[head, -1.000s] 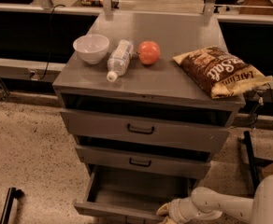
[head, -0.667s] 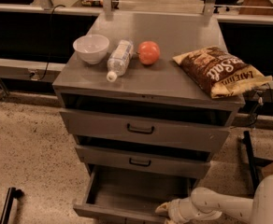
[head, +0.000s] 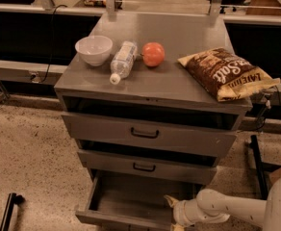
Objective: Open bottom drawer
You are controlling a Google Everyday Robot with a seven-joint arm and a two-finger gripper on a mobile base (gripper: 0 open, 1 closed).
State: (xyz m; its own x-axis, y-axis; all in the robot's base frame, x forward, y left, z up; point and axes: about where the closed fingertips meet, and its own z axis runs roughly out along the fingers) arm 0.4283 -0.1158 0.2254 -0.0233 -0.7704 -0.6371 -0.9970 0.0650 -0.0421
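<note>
The bottom drawer of the grey metal cabinet is pulled well out, and its plain grey inside shows. Its front panel runs along the bottom edge of the view and its handle is hidden. My gripper is at the drawer's front right, right at the front panel, on the end of my white arm that comes in from the lower right. The middle drawer and the tall top drawer each stand slightly ajar, with a dark gap above each.
On the cabinet top stand a white bowl, a lying plastic bottle, a red-orange fruit and a brown chip bag. A black stand is on the speckled floor at lower left. A black post stands right of the cabinet.
The gripper has risen a little and opened fully. Nothing else has moved.
</note>
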